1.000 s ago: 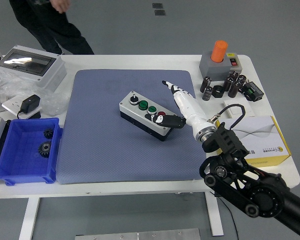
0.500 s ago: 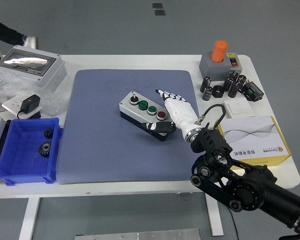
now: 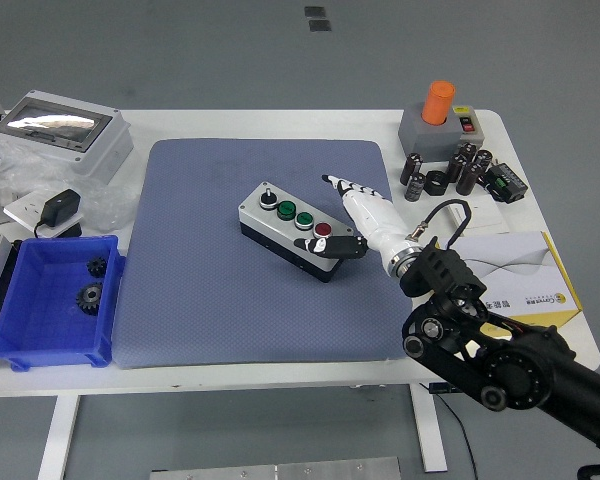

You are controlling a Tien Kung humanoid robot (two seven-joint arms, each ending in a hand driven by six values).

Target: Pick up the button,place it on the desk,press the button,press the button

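Observation:
The button box (image 3: 294, 228) is a grey case with a black base, lying on the blue-grey mat (image 3: 220, 290). Its top carries a black knob, two green buttons and one red button (image 3: 322, 230). My right hand (image 3: 352, 222) comes in from the lower right and rests at the box's right end. Its white fingers (image 3: 346, 189) stretch flat toward the far side, and the black thumb (image 3: 336, 247) lies against the box's near right corner, just below the red button. The hand holds nothing. The left arm is out of view.
A blue bin (image 3: 50, 300) holding gears sits at the left. A grey enclosure (image 3: 55, 133) and a black adapter (image 3: 60, 210) stand at the far left. At the right are an orange-topped grey box (image 3: 438, 120), several black cylinders (image 3: 450, 172) and a yellow-edged carton (image 3: 525, 275).
My right hand slid left beside the box, then drew back right a little; the thumb now lies near the red button. The person at the far left has left the view.

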